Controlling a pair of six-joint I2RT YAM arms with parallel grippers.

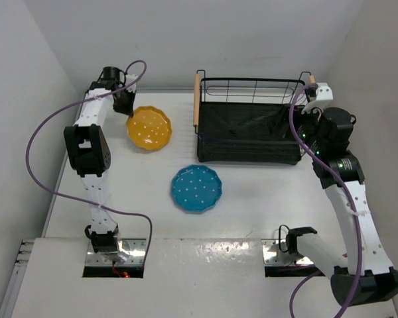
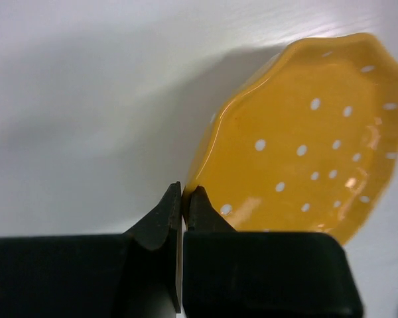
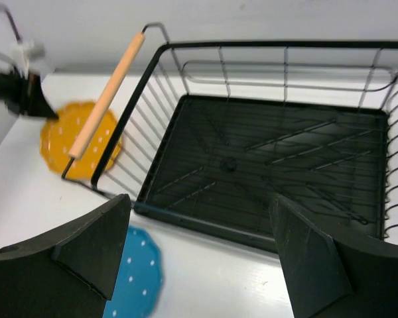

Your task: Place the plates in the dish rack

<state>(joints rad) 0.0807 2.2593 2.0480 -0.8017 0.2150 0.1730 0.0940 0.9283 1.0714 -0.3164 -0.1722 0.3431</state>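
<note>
The yellow plate point(image 1: 149, 128) is pinched by its rim in the left fingers point(image 2: 160, 218), ready for lifting; the right fingers point(image 3: 93, 248) gape above the dish rack point(image 3: 265, 45).

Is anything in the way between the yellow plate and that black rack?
Nothing lies on the white table between the yellow-orange dotted plate and the black wire dish rack; only the rack's own wall with its wooden handle faces it.

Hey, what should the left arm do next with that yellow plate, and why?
Probably lift it a little: the left gripper looks shut on the rim of the yellow plate, and the dish rack to its right holds nothing yet.
</note>
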